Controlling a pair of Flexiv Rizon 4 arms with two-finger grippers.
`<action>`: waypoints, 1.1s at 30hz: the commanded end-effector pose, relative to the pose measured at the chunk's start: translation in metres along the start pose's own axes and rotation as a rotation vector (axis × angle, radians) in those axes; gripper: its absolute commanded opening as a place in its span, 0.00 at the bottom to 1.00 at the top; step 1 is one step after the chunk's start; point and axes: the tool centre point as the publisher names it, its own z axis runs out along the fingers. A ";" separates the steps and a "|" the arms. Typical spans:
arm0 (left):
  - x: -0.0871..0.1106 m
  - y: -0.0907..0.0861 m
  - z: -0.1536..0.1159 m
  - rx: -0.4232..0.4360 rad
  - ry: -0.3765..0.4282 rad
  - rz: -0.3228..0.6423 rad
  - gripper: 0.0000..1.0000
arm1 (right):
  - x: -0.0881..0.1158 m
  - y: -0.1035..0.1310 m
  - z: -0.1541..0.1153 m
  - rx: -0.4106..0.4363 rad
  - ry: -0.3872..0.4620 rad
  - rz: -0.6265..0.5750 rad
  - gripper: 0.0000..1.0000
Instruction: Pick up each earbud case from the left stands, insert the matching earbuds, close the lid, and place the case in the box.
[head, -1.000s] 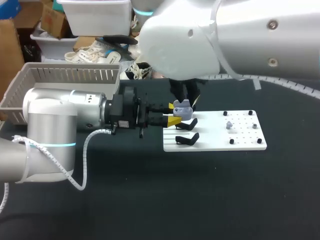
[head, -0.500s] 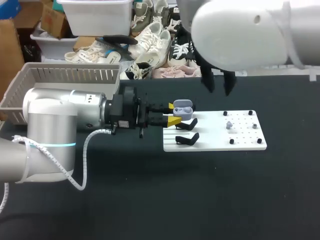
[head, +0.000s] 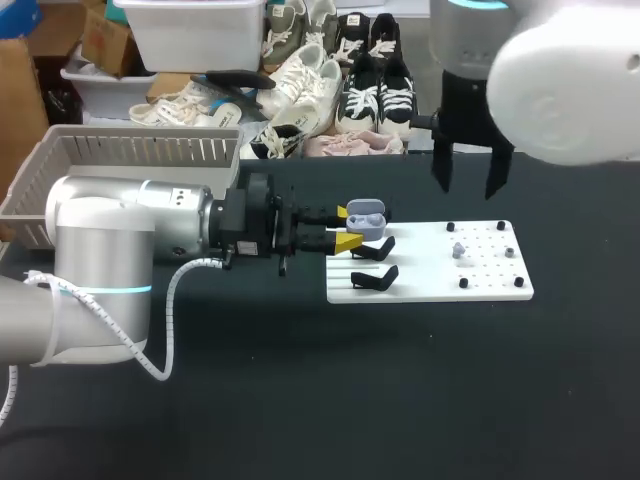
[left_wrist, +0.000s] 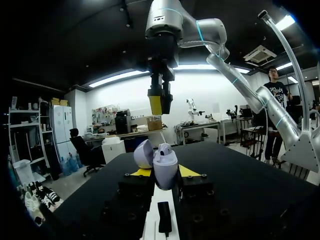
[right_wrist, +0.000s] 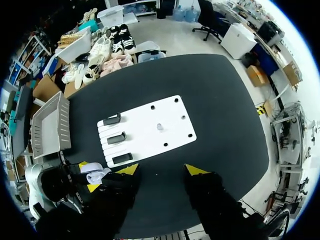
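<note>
A lilac earbud case (head: 368, 218) with its lid up is held sideways between the yellow fingertips of my left gripper (head: 350, 227), just above the black stands (head: 375, 277) on the white board (head: 490, 275). In the left wrist view the case (left_wrist: 164, 167) stands upright between the fingers, lid (left_wrist: 143, 153) tipped back. A small grey earbud (head: 459, 249) lies on the board among black pegs. My right gripper (head: 467, 175) hangs open and empty high over the board's far edge. From its own wrist view, my right gripper (right_wrist: 162, 170) looks down on the board (right_wrist: 170, 140) and the earbud (right_wrist: 160, 127).
A grey slatted basket (head: 130, 150) sits at the table's far left, also in the right wrist view as the basket (right_wrist: 50, 125). Black table surface lies around the board on the near and right sides.
My right arm has lifted off the case and swung up to the right and back, its fingers spreading wider. The left arm and the case have stayed still.
</note>
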 end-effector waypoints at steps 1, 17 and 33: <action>0.000 -0.001 0.001 -0.004 -0.001 0.002 0.00 | 0.003 -0.007 0.009 -0.174 0.000 -0.016 0.63; 0.000 -0.001 0.001 -0.004 -0.001 0.002 0.00 | -0.004 -0.004 0.089 -0.122 0.047 -0.013 0.73; 0.000 -0.001 0.001 -0.004 -0.001 0.002 0.00 | -0.034 -0.006 0.147 -0.131 -0.036 0.123 0.51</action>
